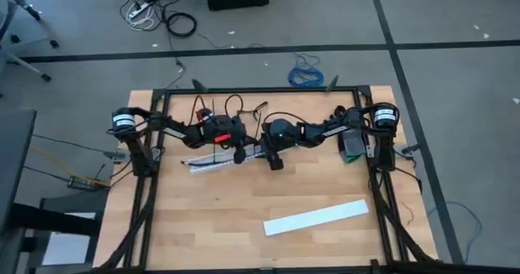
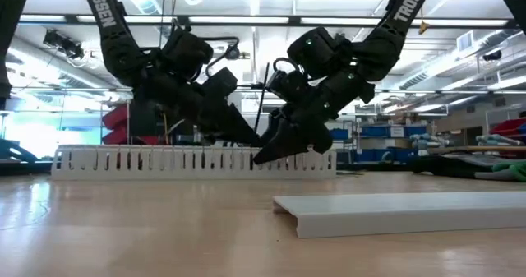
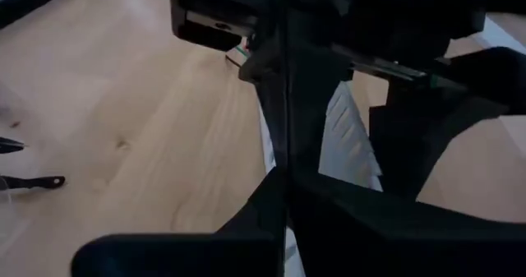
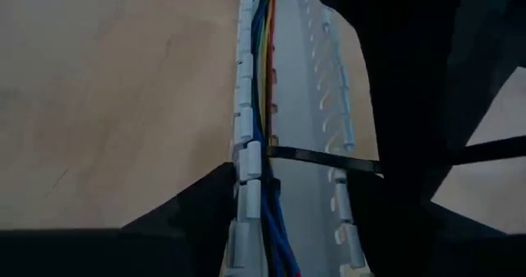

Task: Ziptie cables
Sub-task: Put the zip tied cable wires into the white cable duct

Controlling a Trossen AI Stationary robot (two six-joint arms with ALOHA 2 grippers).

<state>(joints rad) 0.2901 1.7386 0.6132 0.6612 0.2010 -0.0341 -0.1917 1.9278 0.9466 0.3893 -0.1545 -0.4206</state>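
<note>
While the cables (image 4: pixel 265 88) lie in the white slotted channel (image 4: pixel 289 104) under a black zip tie (image 4: pixel 325 160), whether either arm's fingers grip anything is unclear, so cinch slowly.

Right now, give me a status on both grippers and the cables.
Left gripper and right gripper both down at the slotted tray. Cables lying inside the tray, black ziptie across it. Nothing blocking; white lid off to the side.

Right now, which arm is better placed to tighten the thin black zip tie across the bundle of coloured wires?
Probably the right. Its wrist view shows the thin black zip tie crossing the bundle of coloured wires in the white slotted plastic duct, directly between its fingers. The left gripper hovers alongside.
</note>
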